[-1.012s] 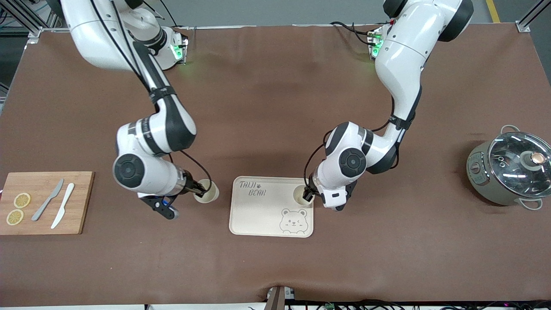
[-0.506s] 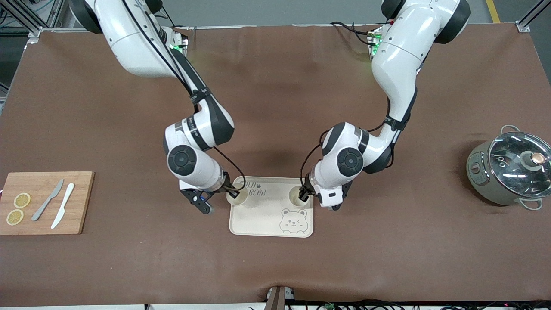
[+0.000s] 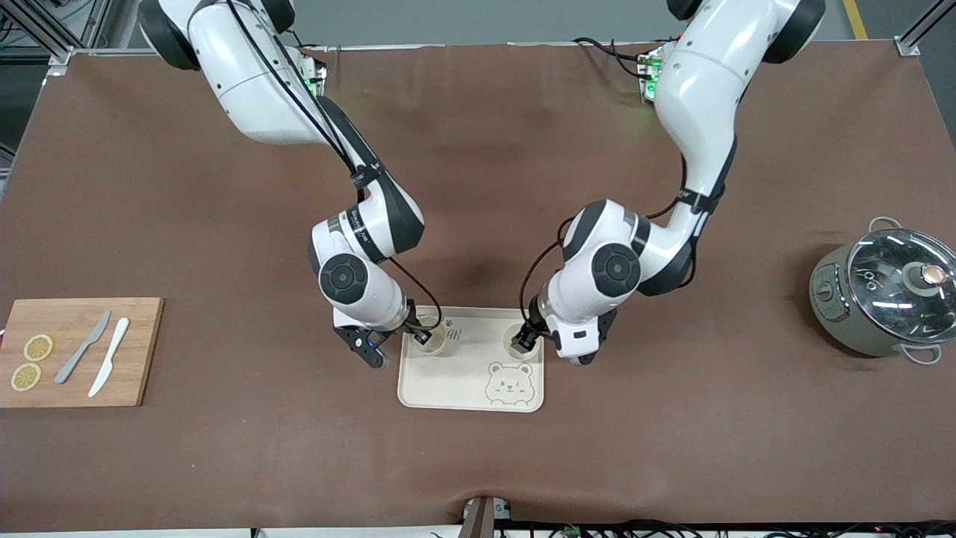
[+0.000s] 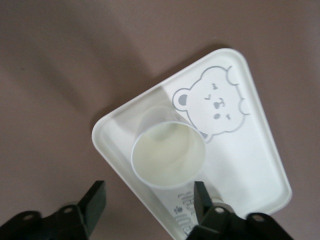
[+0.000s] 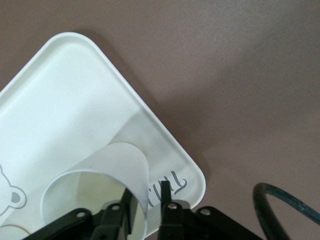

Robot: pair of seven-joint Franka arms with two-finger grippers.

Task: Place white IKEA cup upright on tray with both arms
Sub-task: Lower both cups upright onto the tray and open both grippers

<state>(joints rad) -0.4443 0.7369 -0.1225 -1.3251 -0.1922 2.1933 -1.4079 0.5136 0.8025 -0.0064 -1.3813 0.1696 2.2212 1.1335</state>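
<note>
While two white cups [image 3: 432, 340] stand upright on the tray [image 3: 463, 381], the placing looks close to finished — both sit along the tray's edge farther from the front camera, one toward each arm's end.

The left gripper [image 4: 150, 207] stands wide apart, its fingers clear on either side of the cup [image 4: 168, 153] toward the left arm's end; the left wrist view shows daylight between each finger and the cup wall, so this cup appears released and standing on its own.

The right gripper [image 5: 145, 210] is narrow, one finger inside and one outside the rim of the other cup [image 5: 95, 200]. It has just slackened and no longer pinches the wall.

Remaining, as judged: lifting both arms away without tipping either cup.

Legible markings: a cartoon bear face [image 3: 509, 381] printed on the tray; the lettering beside it is mostly hidden by the right arm — only a paw mark and a few strokes show. No brand is readable on the cups.
</note>
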